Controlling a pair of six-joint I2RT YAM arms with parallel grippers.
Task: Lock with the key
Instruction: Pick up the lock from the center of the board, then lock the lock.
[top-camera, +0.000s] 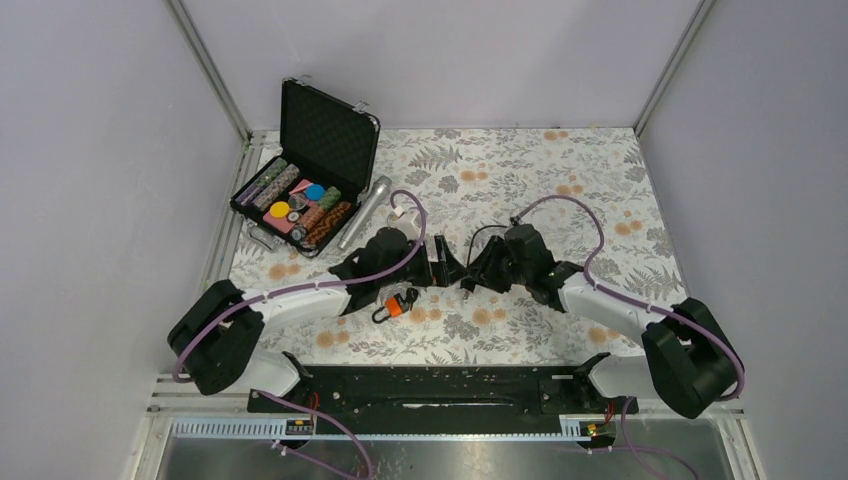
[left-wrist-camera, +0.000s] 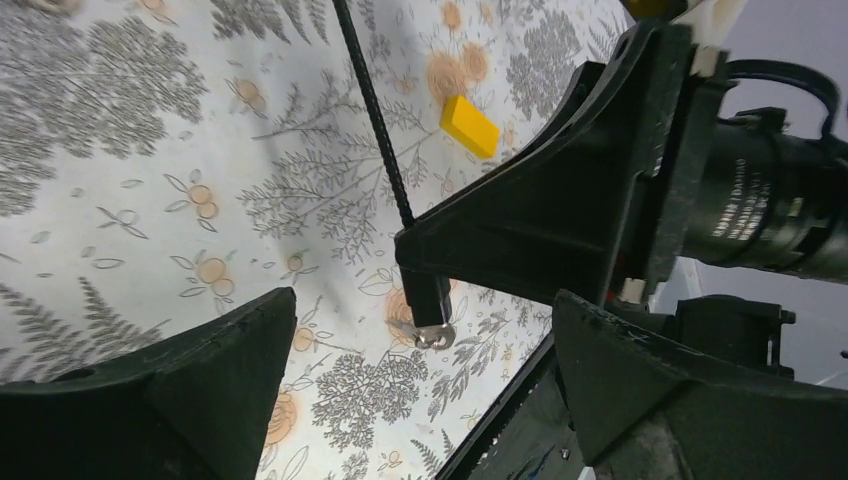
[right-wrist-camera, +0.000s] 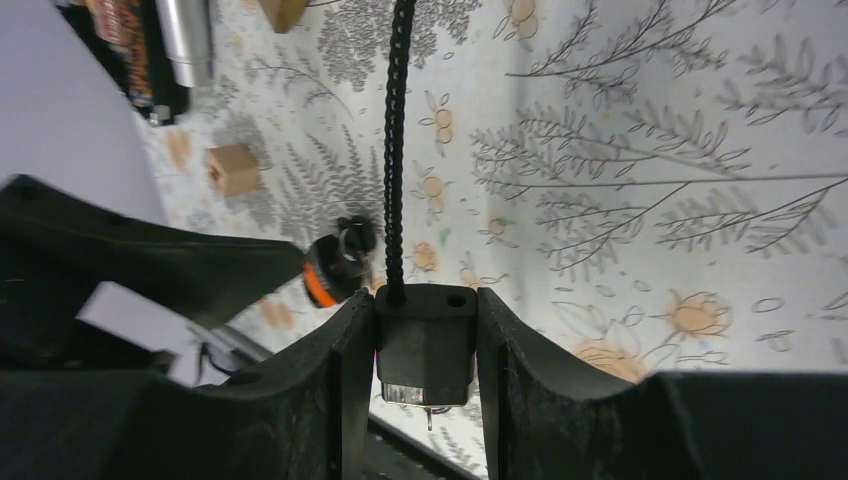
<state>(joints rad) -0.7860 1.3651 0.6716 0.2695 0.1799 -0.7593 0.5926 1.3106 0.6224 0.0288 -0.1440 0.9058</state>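
Two end effectors meet over the middle of the counter (top-camera: 520, 180): the right end effector (right-wrist-camera: 425, 340) is clenched on the black body of the cable lock, with a black cord (right-wrist-camera: 395, 150) trailing from it, and the left end effector (left-wrist-camera: 422, 298) hangs released beside it. I judge the left one should turn the key in the cable lock. White lettering on the right arm is too blurred to read.
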